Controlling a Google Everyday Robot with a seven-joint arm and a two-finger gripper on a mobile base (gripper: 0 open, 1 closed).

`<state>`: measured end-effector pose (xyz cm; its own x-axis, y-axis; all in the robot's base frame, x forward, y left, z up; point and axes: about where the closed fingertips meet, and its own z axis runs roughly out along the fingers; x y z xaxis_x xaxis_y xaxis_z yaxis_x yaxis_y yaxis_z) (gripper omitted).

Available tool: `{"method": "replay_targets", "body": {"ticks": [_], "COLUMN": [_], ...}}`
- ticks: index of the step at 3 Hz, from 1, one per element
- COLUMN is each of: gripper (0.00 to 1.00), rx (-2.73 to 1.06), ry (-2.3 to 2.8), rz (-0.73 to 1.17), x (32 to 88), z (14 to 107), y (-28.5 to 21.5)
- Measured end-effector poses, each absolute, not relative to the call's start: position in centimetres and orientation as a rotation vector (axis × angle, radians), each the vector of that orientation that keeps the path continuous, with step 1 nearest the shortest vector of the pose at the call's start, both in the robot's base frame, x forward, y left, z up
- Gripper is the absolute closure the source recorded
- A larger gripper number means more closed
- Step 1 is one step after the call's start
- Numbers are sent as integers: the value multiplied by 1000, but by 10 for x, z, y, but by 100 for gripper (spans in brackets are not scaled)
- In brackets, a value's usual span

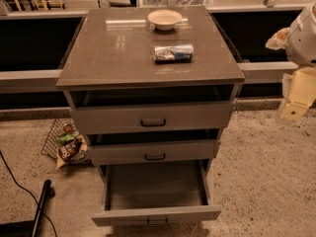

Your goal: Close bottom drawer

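The grey cabinet (148, 53) has three drawers. The bottom drawer (155, 214) is pulled far out toward me; its inside (155, 185) is empty and its small dark handle (157, 221) shows at the lower frame edge. The middle drawer (154, 152) and top drawer (152, 117) each stand slightly out. My gripper (297, 97), a cream-coloured part under a white arm segment, hangs at the right edge of the view. It is higher than the cabinet top and well clear of the cabinet, touching nothing.
A white bowl (165, 19) and a can lying on its side (173, 53) rest on the cabinet top. A wire basket with snack bags (66, 144) sits on the floor at the left. A black pole and cable (39, 206) lie lower left. A railing runs behind.
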<state>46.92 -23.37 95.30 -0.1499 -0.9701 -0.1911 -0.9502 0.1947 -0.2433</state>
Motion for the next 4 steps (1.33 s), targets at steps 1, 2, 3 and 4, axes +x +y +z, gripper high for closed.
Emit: {"method": "replay_targets", "body": {"ticks": [1,2,3,4], "gripper": [0,0,0,0], "rx": [-1817,-1872,-1992,-2082], "ry": [2172,2159,2113,2092], "rz": [-93,-83,29,202], "x": [469,470,463,441], "z": [953,924,854,775], "y": [-234,-228,-207,-184]}}
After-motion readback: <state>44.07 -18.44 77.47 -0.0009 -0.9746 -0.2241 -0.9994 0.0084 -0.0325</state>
